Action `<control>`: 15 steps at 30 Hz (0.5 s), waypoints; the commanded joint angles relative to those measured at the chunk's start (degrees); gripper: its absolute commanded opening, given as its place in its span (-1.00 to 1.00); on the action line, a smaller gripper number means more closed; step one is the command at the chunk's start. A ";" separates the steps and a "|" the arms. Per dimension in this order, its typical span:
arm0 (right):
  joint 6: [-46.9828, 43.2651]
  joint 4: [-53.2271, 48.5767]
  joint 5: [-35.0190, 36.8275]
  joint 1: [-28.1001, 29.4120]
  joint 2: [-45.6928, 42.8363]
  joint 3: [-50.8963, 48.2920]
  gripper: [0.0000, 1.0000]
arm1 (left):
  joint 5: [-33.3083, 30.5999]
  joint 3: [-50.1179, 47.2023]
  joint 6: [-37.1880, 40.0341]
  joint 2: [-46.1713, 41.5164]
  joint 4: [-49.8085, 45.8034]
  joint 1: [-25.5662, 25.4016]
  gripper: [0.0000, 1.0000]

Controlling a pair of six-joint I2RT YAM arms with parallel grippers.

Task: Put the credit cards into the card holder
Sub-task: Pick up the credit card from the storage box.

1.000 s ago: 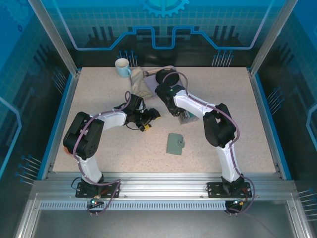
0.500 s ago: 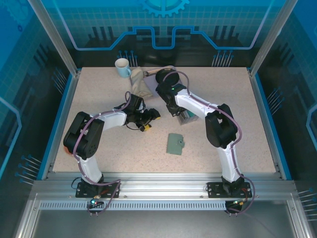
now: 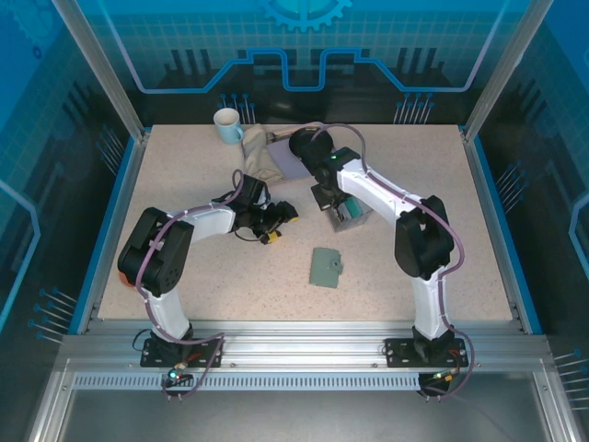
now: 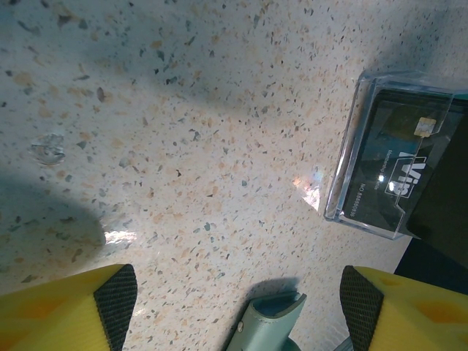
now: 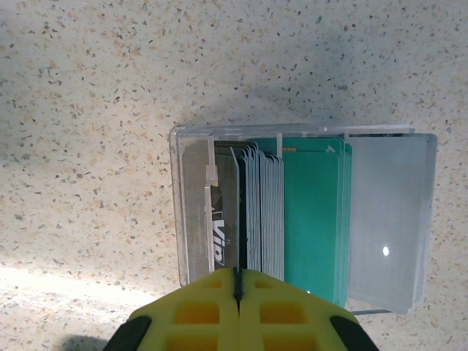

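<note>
The credit cards (image 5: 292,212), grey and teal, stand on edge in a clear plastic box (image 5: 384,219). My right gripper (image 5: 236,276) is directly over the box, shut on the top edge of one thin dark card. From above, the right gripper (image 3: 339,208) hangs over that box (image 3: 350,215). The card holder (image 3: 326,267), a flat grey-green wallet, lies closed on the table nearer the front. My left gripper (image 3: 276,221) is open to the left of the box. In the left wrist view one end of the card holder (image 4: 274,322) shows between the open fingers (image 4: 115,303).
A white mug (image 3: 226,124) and a crumpled beige cloth (image 3: 262,158) sit at the back of the speckled table (image 3: 184,267). A dark VIP card (image 4: 398,164) shows through the box wall. Open tabletop lies to the right and in front.
The right gripper's jaws have closed on a card in the box. The right arm's elbow has swung out to the right. The left arm has stayed still.
</note>
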 commanded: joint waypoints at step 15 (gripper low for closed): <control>16.67 24.62 -49.75 -12.36 -26.89 -20.52 -1.00 | 15.76 -0.95 -7.49 -10.39 21.12 2.49 0.59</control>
